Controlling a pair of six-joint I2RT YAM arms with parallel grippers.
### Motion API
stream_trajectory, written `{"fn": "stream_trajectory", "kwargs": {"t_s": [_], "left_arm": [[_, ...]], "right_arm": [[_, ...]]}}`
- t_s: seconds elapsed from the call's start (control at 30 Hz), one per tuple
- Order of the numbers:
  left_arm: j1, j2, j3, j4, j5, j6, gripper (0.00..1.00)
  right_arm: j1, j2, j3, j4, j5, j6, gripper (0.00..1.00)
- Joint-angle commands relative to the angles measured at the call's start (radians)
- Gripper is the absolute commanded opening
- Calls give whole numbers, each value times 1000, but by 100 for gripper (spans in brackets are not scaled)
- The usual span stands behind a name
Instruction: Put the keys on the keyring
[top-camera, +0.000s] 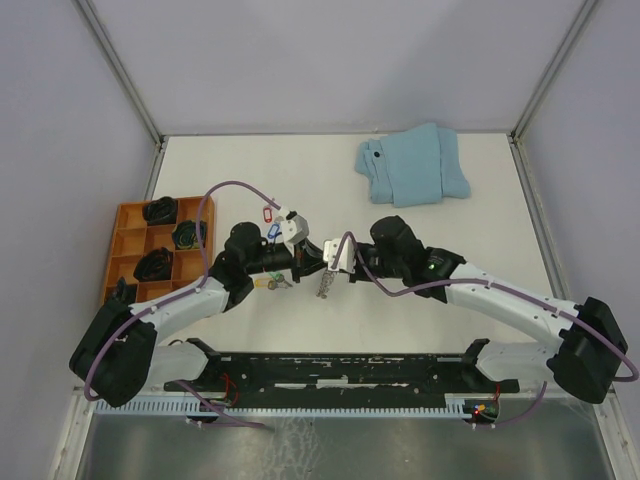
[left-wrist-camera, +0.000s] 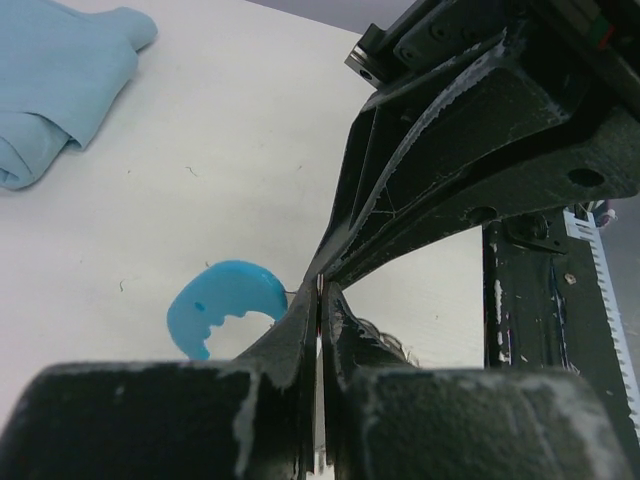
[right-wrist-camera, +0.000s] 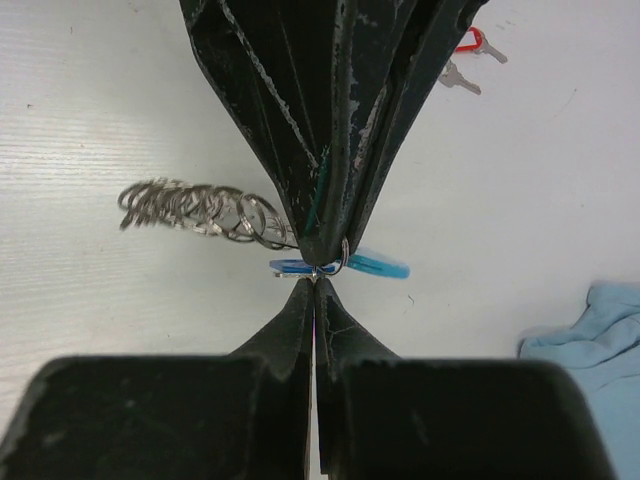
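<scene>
Meeting tip to tip, left gripper and right gripper both clamped shut at the keyring: likely light, floppy, slippery; best pinched at the rigid blue section.

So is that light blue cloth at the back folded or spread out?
Folded. The cloth lies as a compact bundle with layered edges showing, not opened out flat.
</scene>
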Motion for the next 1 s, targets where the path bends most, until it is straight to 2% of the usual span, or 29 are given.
{"fn": "stream_trajectory", "kwargs": {"t_s": [0.0,0.3,0.83,0.97], "left_arm": [[1,-16,-3,130,-51,-37,3],[3,-37,-20,76,-147,-2,3],[3,-41,-81,259,-227,-136,3],[3,-39,-80,254,-225,-134,3]], "right_arm": [[16,12,11,34,-5,20,1],[14,-46,-40,73,111,42,4],[14,2,-44,120,16,94,4],[15,13,-43,113,61,103,6]]}}
